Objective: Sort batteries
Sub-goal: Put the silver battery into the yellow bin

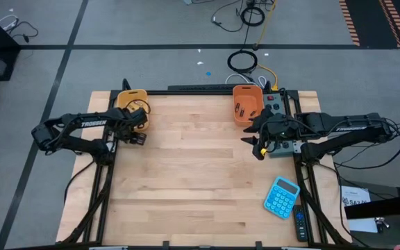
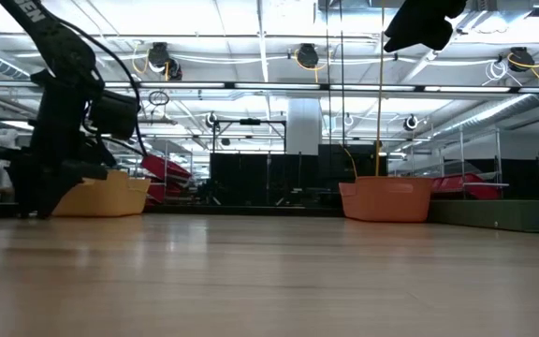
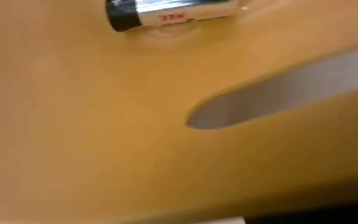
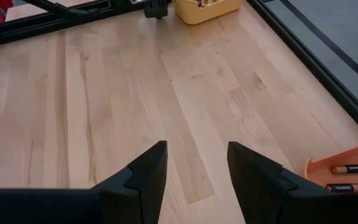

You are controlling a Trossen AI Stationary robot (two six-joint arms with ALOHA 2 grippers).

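Observation:
My left gripper (image 1: 139, 122) is at the near rim of the yellow bin (image 1: 132, 101), at the table's far left. The left wrist view looks into this bin, where one silvery battery with a dark end (image 3: 173, 9) lies on the floor. My right gripper (image 4: 194, 163) is open and empty above bare wood, just near of the orange bin (image 1: 247, 104) at the far right. That bin holds dark batteries (image 4: 348, 168). In the low view the left arm (image 2: 64, 140) stands by the yellow bin (image 2: 106, 197).
A blue calculator (image 1: 282, 196) lies near the table's right near corner, with a dark remote (image 1: 301, 223) beside it. A grey box (image 1: 280, 147) sits at the right edge under the right arm. The wood between the bins (image 1: 193, 153) is bare.

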